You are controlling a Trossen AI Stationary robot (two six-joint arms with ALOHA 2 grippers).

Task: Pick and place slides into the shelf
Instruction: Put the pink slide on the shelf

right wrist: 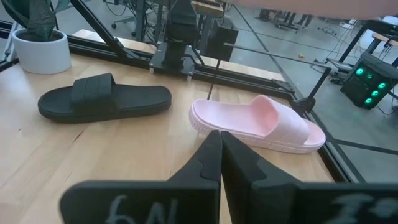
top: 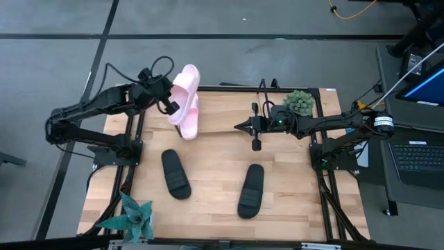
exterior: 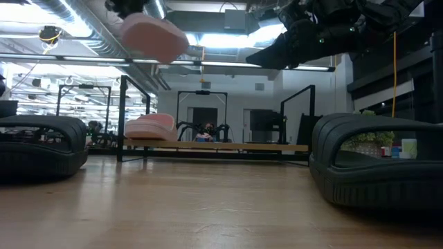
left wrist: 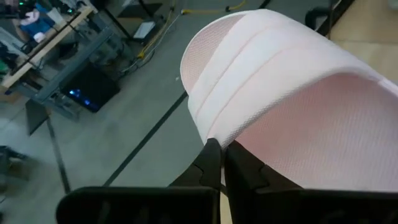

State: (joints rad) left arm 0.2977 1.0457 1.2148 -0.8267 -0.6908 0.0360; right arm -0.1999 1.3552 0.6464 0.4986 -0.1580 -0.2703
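My left gripper [top: 168, 105] is shut on a pale pink slide [top: 186, 83], held high over the table's far left part; the low view shows it [exterior: 154, 36] above the shelf. A second pink slide [top: 189, 123] lies sole down on the shelf's wooden board [exterior: 228, 146]. Two black slides [top: 176, 173] [top: 251, 189] lie sole down on the tabletop nearer the front. My right gripper [top: 237, 127] hovers shut over the middle of the table with nothing in it, pointing toward the pink slide on the board [right wrist: 255, 124]. My left gripper pinches a rim of the pink slide [left wrist: 217, 132] between its two shut fingers, beside the wide ribbed strap [left wrist: 249, 56]. The fingers come from the table's left. The slide is lifted clear and tilted, above the other pink slide.
A green bushy plant [top: 300, 102] stands at the far right corner. A spiky teal plant in a white pot [top: 133, 217] stands at the near left corner. Black frame rods [top: 263, 87] run along the far edge. Bare wood lies between the two black slides.
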